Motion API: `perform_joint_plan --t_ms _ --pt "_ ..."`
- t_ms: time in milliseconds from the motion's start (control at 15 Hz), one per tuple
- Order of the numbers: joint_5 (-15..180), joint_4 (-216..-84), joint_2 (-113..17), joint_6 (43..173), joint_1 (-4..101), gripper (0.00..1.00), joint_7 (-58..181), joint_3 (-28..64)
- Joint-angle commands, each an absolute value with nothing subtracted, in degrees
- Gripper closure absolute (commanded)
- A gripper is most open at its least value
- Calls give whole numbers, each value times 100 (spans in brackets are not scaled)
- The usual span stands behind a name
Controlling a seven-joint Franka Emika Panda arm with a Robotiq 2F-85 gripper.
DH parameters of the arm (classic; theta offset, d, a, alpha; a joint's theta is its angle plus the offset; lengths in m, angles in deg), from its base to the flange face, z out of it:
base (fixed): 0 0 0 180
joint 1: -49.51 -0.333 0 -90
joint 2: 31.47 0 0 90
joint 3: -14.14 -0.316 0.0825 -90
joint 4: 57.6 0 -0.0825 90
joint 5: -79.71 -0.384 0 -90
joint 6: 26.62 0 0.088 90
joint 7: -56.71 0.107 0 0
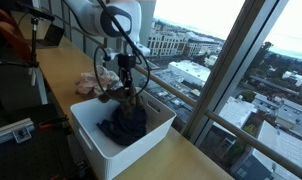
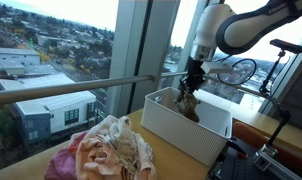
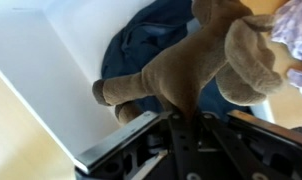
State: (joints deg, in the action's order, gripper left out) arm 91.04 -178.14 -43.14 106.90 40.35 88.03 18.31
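A white bin [image 1: 94,150] holds dark blue cloth [image 1: 124,126]. Over the cloth, a brown plush toy [image 3: 176,75] stretches across the wrist view, head upper right, legs left. The gripper [image 3: 181,112] fingers clamp its middle.

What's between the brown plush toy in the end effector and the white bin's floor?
A crumpled dark blue cloth lies under the plush toy, clearest in wrist view.
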Motion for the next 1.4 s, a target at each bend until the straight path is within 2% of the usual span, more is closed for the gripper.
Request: perform_joint_plan --t_ms 0,467,933,1000,1067,1133,1333 --pt "9617 -17190 -4063 10146 3693 97 9130 1412" --pt "9864 -15791 -4670 9144 2974 97 9573 522" --pt "10012 -15791 -5337 9089 2800 97 9529 671" --pt "10006 -15789 -5396 9079 2796 65 9526 707" --pt "9987 -15778 -5444 9055 2789 64 9513 734" --pt "9965 -15763 -5455 9032 2783 59 9508 753" --pt "9920 -15695 -5382 8939 2827 36 9457 816"
